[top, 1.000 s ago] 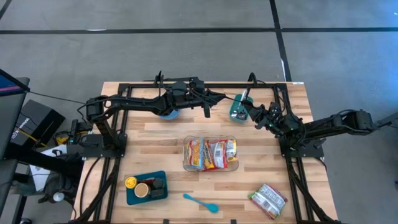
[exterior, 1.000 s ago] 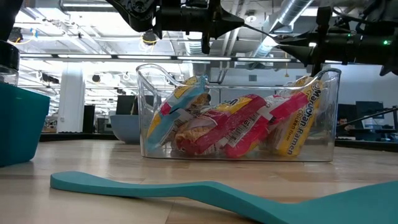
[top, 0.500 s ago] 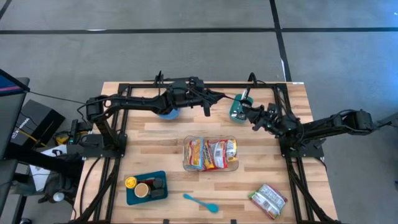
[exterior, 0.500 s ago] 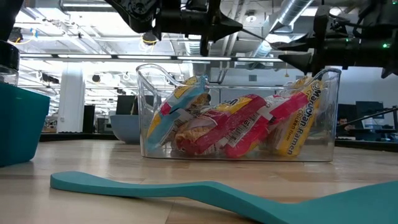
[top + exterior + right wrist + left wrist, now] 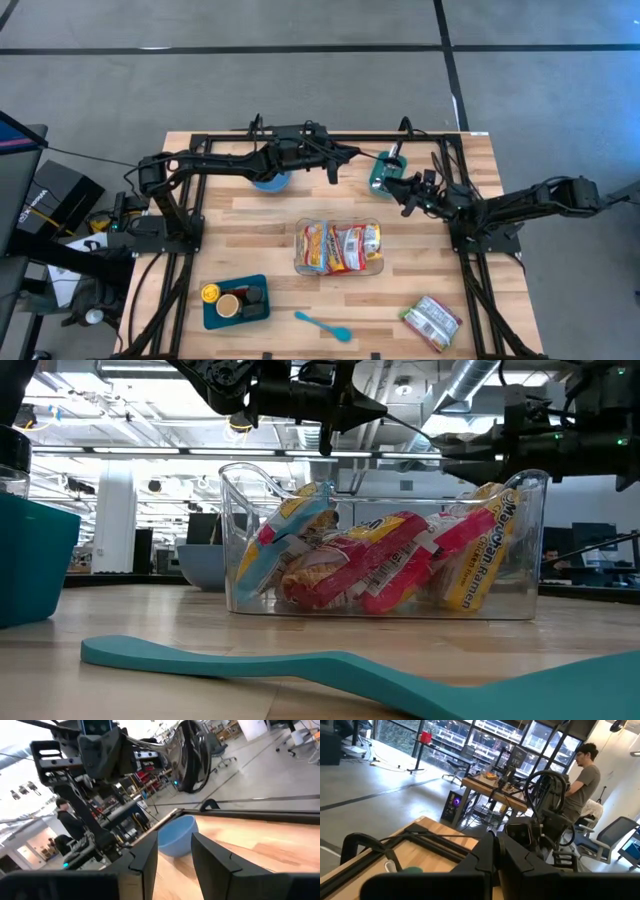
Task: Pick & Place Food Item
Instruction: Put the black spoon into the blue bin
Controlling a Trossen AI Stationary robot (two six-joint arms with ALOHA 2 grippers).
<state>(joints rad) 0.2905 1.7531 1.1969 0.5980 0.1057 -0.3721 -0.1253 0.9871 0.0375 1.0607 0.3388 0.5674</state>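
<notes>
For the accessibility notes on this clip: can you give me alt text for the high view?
Seen from above, a clear bin of ramen packets sits mid-table; both arms hang over the far side, the left gripper shut, the right gripper open beside a teal cup. Nearer lie a teal tray, spatula and loose packet.

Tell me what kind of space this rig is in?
Likely an open robotics lab or workshop: exposed ceiling ducts, desks with office chairs behind the wooden table, and a person at a workbench.

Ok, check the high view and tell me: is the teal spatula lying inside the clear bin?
No, the teal spatula lies on the bare table, nearer the front edge than the clear bin, which holds only ramen packets.
</notes>
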